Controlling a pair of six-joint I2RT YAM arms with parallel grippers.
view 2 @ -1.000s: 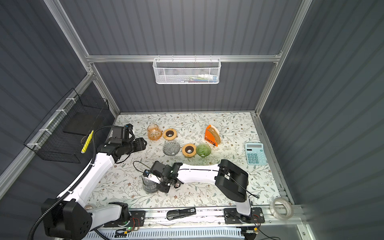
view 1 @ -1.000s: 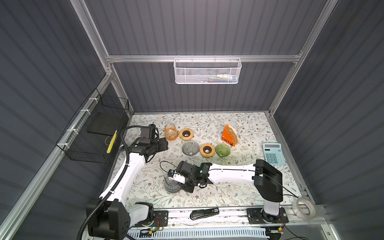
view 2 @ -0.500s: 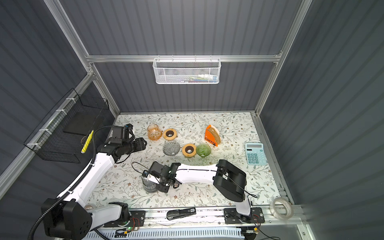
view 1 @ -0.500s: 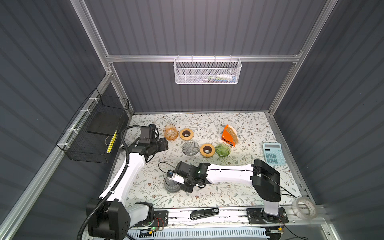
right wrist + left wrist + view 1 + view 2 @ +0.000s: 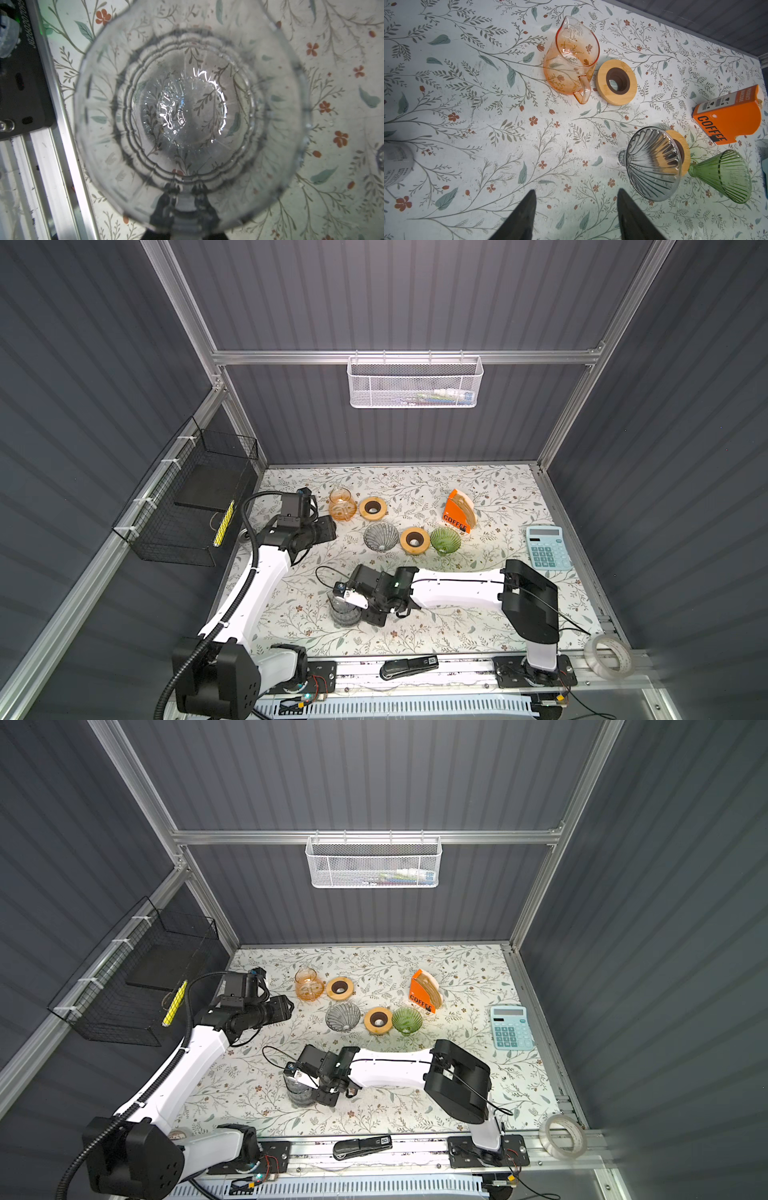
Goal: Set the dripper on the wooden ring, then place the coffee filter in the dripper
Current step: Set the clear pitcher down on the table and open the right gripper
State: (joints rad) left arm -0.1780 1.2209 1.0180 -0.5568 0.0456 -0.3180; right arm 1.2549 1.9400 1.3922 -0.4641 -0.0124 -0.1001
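- Near centre-left: R gripper [image 5: 184, 204] jaws straddle grey glass jug's handle; clamped or loose, can't tell.
- Far left: L gripper [image 5: 576, 190] jaws apart, empty.

1. I read "COFFEE" in black capitals on the side of the orange filter box [image 5: 726, 116]; the word also shows in both top views.
2. In the left wrist view I make out "PRODUCT BARCODE" on that box's white label.
3. A white serial string runs along the black plate [image 5: 22, 83]; it is too blurred for me to read.
4. The key markings on the calculator [image 5: 547, 548] are too small for me to read.
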